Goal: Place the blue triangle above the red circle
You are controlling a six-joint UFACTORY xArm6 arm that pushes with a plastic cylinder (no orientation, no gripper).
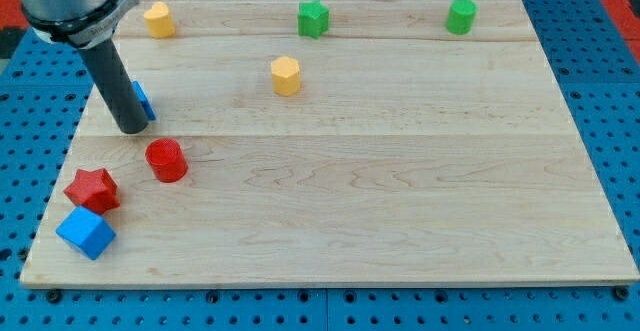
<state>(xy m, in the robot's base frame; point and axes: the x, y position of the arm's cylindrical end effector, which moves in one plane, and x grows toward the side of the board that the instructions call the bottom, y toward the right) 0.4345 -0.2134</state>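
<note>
The blue triangle (144, 100) lies at the view's left and is mostly hidden behind my rod; only its right edge shows. The red circle (166, 160) stands just below it and slightly to the right, with a small gap between them. My tip (131, 127) rests on the board against the blue triangle's lower left side, up and left of the red circle.
A red star (92, 189) and a blue cube (86, 233) lie at the view's bottom left. A yellow block (158, 18), a green star (313, 18) and a green cylinder (461, 16) line the top. A yellow hexagon (286, 75) lies below the green star.
</note>
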